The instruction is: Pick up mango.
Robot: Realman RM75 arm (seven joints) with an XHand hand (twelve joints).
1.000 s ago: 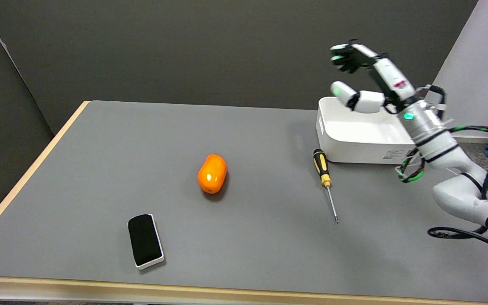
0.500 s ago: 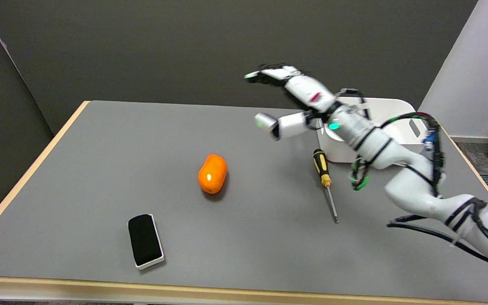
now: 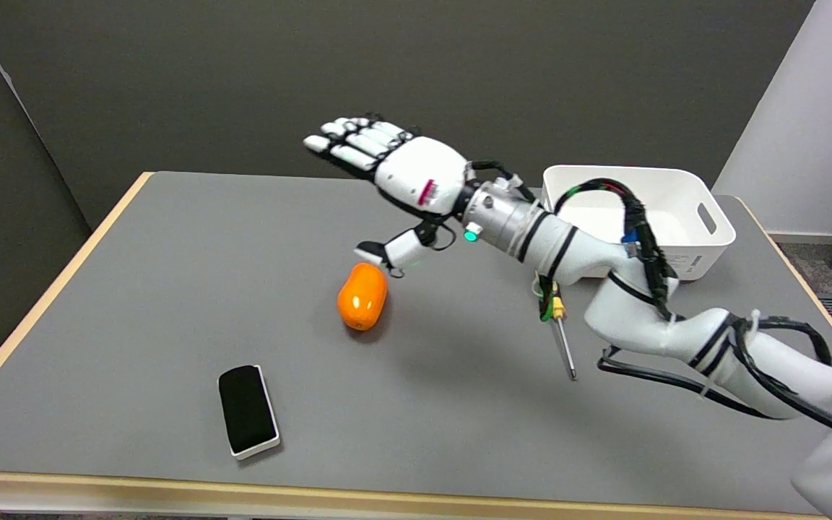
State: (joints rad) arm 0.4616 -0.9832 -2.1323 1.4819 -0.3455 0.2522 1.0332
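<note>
While right hand (image 3: 405,173) hovers above mango (image 3: 362,296), no writing legible.

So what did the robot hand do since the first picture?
The robot hand swung from over the white bin leftward across the table to hover open just above the mango, holding nothing. The mango, the screwdriver and the black eraser stayed put.

Screwdriver (image 3: 562,339) handle mostly hidden behind the right arm (image 3: 625,303), only its shaft showing below, near left corner of the white bin (image 3: 683,209) covered by that arm, arm cut off at the lower right edge
</note>
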